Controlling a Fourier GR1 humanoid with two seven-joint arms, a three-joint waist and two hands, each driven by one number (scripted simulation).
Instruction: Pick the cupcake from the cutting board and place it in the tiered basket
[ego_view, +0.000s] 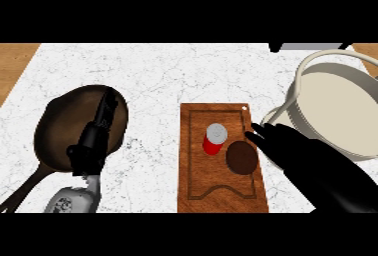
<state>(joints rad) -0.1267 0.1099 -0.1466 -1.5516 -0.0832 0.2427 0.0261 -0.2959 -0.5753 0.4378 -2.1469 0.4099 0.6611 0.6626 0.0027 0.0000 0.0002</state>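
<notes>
White marble counter carries a wooden cutting board at its centre, with no readable writing anywhere. On the board a red can stands close to a dark brown cupcake at its 4 o'clock. At 3 o'clock the cream tiered basket holds nothing visible. The right hand, fingers straight, is near the cupcake's edge without gripping it. At 9 o'clock the left hand rests open over a brown pan.

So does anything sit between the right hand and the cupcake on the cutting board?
Nothing visible does. The black right hand has its fingertips right beside the dark brown round cupcake on the wooden cutting board. The red can with a silver top stands on the cupcake's far-left side, away from the hand.
</notes>
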